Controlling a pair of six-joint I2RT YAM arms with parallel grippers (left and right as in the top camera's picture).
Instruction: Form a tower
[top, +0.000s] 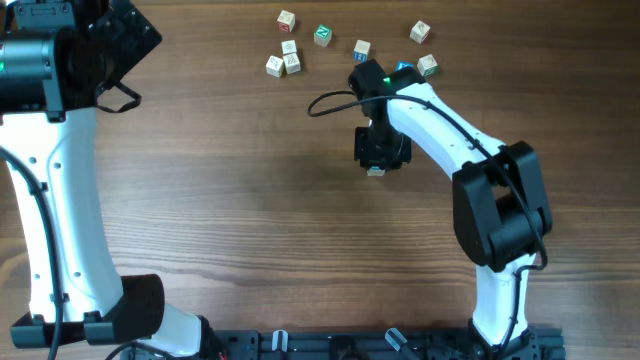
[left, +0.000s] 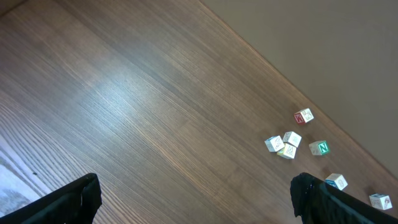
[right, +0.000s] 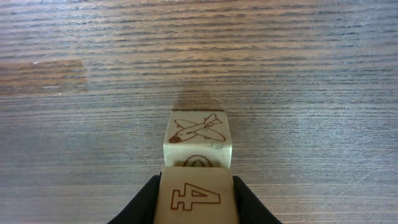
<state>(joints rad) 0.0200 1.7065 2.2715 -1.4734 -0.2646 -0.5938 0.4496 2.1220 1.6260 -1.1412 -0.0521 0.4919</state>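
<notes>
My right gripper (right: 196, 198) is shut on a pale wooden cube with a red "4" (right: 196, 194); its black fingers (right: 144, 202) press both sides. Just beneath it, a cube with a red airplane on its side sits on the table; I cannot tell whether the two touch. From overhead the right gripper (top: 381, 150) hangs mid-table, with a bit of cube (top: 376, 172) showing under it. My left gripper (left: 196, 202) is wide open over bare wood, seen at the far left corner (top: 118, 42) from overhead. The tower is in view, under my right gripper.
Several loose letter cubes lie at the far edge: a green one (top: 322, 36), a trio (top: 286, 60), and others (top: 420, 33) near the right arm's elbow. The left wrist view shows the same group (left: 289, 144) near the table edge (left: 261, 59).
</notes>
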